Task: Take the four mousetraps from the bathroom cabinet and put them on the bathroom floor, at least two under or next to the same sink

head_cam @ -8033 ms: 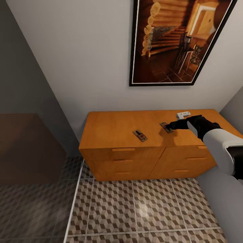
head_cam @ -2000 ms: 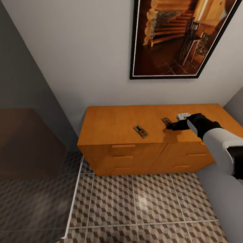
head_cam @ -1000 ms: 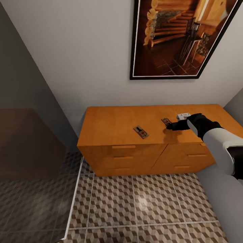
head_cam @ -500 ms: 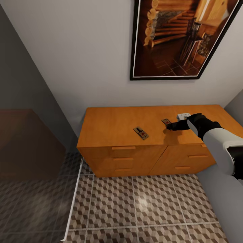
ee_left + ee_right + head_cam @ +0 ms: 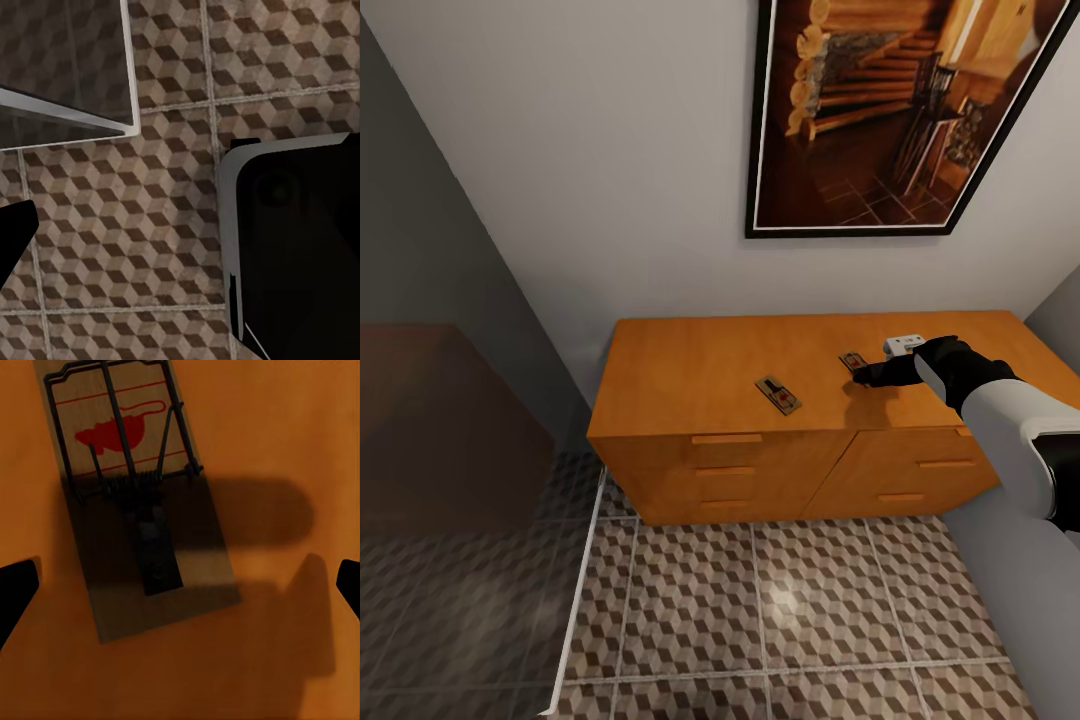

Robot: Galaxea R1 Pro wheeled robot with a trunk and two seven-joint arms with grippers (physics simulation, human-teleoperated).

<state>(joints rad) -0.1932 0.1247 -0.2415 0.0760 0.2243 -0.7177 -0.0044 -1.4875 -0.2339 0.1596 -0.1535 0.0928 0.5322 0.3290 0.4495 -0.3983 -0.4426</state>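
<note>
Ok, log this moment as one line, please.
right end effector: open, over mousetrap | second mousetrap: on cabinet | none on floor

Three cameras, one high and two close in.
Head view looks down over the cabinet (image 5: 760, 400) and bathroom floor (image 5: 780, 610); right wrist sits tight above a mousetrap (image 5: 131, 487) both share; left wrist faces floor tiles.

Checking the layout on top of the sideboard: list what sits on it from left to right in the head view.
mousetrap lying alone → mousetrap by the fingertips → right gripper → small white object, all on the cabinet.
</note>
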